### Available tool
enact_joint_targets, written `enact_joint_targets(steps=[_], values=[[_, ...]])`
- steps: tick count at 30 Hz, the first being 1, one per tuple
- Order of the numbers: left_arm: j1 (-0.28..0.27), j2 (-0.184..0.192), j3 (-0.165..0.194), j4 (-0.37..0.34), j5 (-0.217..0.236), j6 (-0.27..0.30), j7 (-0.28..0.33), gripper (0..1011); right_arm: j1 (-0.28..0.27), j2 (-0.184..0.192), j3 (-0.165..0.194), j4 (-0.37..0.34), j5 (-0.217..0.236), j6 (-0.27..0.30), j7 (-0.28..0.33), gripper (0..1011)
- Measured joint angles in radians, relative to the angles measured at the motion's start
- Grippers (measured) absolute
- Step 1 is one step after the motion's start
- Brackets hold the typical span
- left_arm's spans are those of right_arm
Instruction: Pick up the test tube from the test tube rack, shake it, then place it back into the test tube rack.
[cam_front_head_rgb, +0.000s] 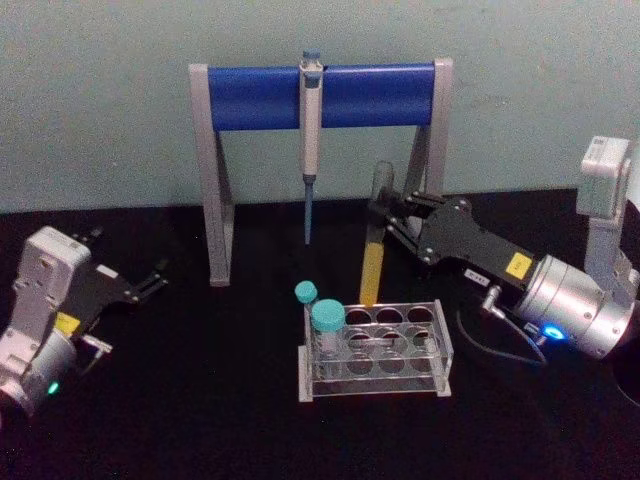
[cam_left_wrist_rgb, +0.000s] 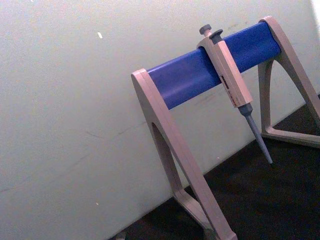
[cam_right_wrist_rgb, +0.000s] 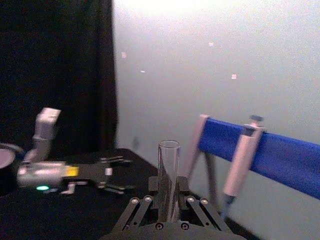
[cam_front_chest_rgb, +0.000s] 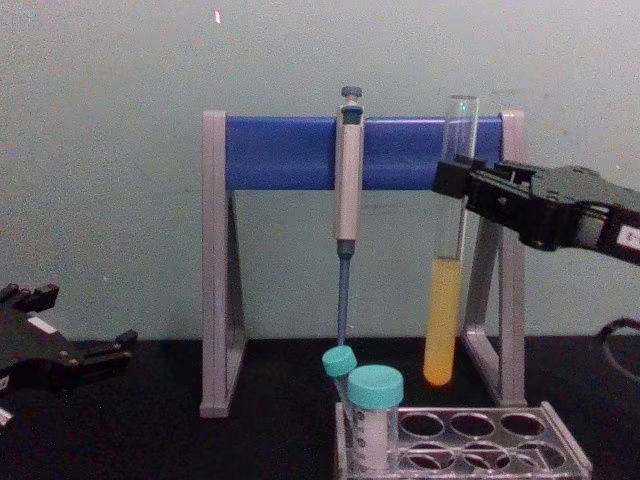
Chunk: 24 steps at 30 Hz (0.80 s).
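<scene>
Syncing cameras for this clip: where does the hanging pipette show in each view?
Head: pipette top centre, hanging from the blue bar.
Left wrist: hooked over the bar, tip down.
Right wrist: on the bar, behind the test tube the right gripper holds.
Chest: centre, left of that tube.
Shared landmark: the blue bar. Left gripper parked at left.

chunky silver wrists (cam_front_head_rgb: 575, 305), black linkage-style right hand (cam_front_head_rgb: 384, 216), yellow sticker (cam_front_head_rgb: 518, 265), blue light (cam_front_head_rgb: 553, 332), thin grey cable (cam_front_head_rgb: 500, 346), left hand (cam_front_head_rgb: 155, 281) same deal, green light (cam_front_head_rgb: 50, 387)

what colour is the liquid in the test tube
Yellow, low in the test tube; clearest in the chest view.
</scene>
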Motion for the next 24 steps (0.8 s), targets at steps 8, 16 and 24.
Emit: enact_joint_targets(steps=[8,16,24], values=[[0.000,0.000,0.000,0.000,0.000,0.000,0.000,1001,-0.004,0.062,-0.014,-0.014,0.049,0.020,0.077,218],[0.000,0.000,0.000,0.000,0.000,0.000,0.000,1001,-0.042,0.138,0.003,-0.064,0.029,0.024,0.017,218],[0.000,0.000,0.000,0.000,0.000,0.000,0.000,1001,-0.073,0.153,0.025,-0.103,-0.089,-0.006,-0.138,218]])
